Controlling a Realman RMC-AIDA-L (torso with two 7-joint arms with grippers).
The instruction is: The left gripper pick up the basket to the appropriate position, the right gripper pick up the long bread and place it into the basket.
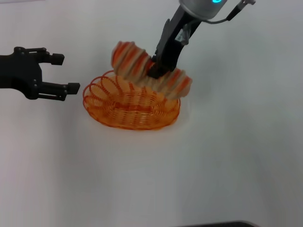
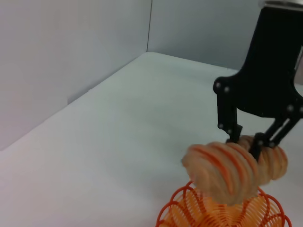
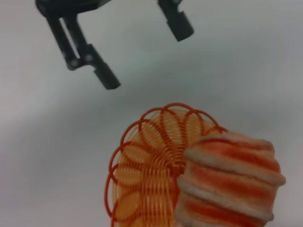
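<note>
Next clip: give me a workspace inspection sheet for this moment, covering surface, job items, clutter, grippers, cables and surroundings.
Surface: plain white tabletop.
Job's things: oval orange wire basket with looped rim sits on the tabletop; long bread with orange and cream ridges is held above the basket, tilted, not yet resting inside.
Clutter: nothing seen.
Grippers: black right gripper is shut on the long bread over the basket; black left gripper is open beside the basket's rim, not touching it.
Cables: a thin grey cable loops near the right arm's wrist.
Surroundings: pale grey walls meet in a corner behind the tabletop; a dark edge shows at the head view's near border.
</note>
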